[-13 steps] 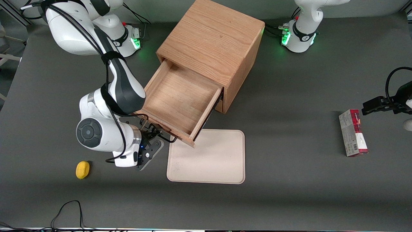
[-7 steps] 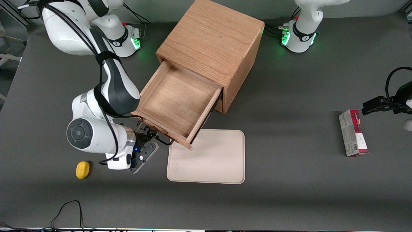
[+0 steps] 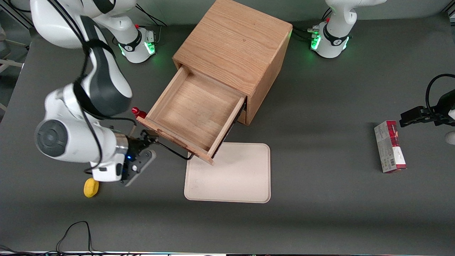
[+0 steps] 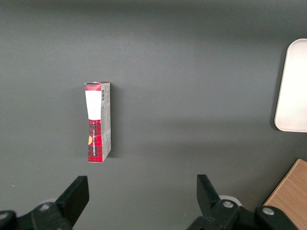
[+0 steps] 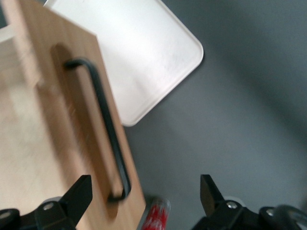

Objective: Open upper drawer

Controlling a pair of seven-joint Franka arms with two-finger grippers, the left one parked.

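**Jaws spread and off the handle, upper drawer pulled out**

The right arm's jaws [image 3: 145, 139] stand wide apart with nothing between them; in the wrist view the two fingers [image 5: 76, 194] sit well separated against the drawer front and the tabletop [image 3: 320, 199]. They hang just in front of the upper drawer [image 3: 193, 110], near the end of its front panel that points toward the working arm's end of the tabletop, and clear of the black loop handle [image 5: 103, 129]. That handle runs along the drawer front and lies close to one finger without touching it.

The upper drawer is drawn far out of the oak cabinet [image 3: 234, 46], its bare wooden floor open to view from above. Its front corner reaches over the edge of a cream tray [image 3: 231, 177] that lies flat on the tabletop, nearer the front camera than the cabinet.

A small red-capped item [image 3: 137, 112] shows beside the drawer's front corner, close to the jaws. A yellow object [image 3: 91, 187] rests on the tabletop nearer the front camera than the jaws. A red and white box [image 3: 390, 146] lies well apart, toward the parked arm's end.
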